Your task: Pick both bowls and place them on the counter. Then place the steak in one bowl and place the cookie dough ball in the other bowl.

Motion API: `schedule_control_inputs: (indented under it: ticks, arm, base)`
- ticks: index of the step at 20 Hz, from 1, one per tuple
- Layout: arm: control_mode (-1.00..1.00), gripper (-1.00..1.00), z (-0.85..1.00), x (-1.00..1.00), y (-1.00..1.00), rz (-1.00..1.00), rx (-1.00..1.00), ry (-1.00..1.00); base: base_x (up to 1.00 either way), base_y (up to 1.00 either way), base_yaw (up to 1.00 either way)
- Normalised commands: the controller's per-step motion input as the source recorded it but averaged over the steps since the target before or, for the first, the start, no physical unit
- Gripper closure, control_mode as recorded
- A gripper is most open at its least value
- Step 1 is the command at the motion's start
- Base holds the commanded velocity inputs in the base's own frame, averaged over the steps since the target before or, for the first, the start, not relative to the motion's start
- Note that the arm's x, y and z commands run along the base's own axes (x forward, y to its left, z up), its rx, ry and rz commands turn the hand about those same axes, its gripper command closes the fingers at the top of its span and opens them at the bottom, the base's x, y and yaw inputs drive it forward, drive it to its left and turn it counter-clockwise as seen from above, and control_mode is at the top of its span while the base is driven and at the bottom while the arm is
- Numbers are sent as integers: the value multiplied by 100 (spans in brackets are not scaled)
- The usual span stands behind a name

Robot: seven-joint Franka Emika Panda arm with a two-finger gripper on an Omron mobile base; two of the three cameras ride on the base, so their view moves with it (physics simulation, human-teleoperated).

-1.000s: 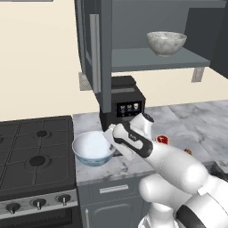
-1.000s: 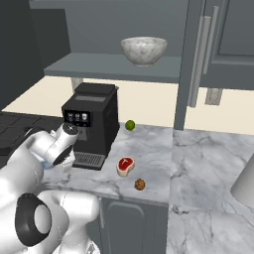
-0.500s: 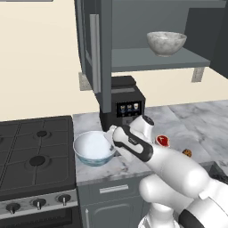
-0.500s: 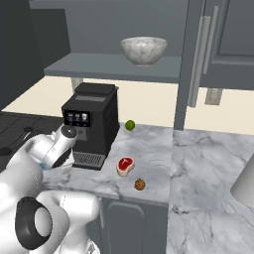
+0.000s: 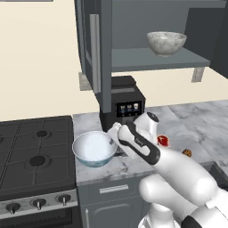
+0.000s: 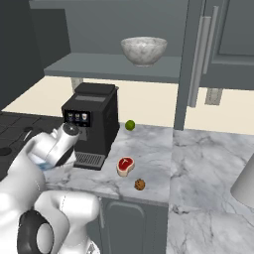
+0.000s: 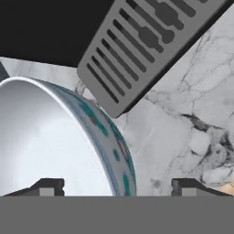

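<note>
Jaws: spread wide, one fingertip [image 7: 48, 187] inside the wall of the white bowl [image 5: 94, 149] and the other outside it, neither seen pressing on it; the gripper [image 7: 118, 187] straddles the rim and holds nothing.
White bowl: sits on the counter [image 5: 196, 120] just left of the coffee machine [image 5: 124, 104], close to the stove [image 5: 33, 156].
Grey bowl: the grey marbled bowl [image 5: 165, 42] stands on the open shelf [image 5: 151, 59] above and to the right of the coffee machine, upright, near the shelf's front.
Handling: likely stiff, smooth, slippery and breakable; a pinch across the rim wall, one finger in and one out, looks the surest hold.
Steak: the steak [image 6: 125, 165] lies flat on the counter just right of the coffee machine; probably soft and limp, best nipped across its width.
Dough ball: the cookie dough ball [image 6: 140, 184] lies near the steak, toward the counter's front edge; small, round, apt to roll.
</note>
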Motion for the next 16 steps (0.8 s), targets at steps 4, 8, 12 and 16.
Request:
schedule_control_inputs:
  ticks: [4,8,12,16]
  arm:
    - [-100,-100,52,-32,-24,0,0,-3]
    - [-100,-100,56,-36,-29,-1,0,-3]
    - [-100,-100,64,-33,-33,0,1,-1]
    - [-100,-100,70,-30,-34,0,1,0]
  base:
    - [0,0,0]
    - [0,0,0]
    - [0,0,0]
    - [0,0,0]
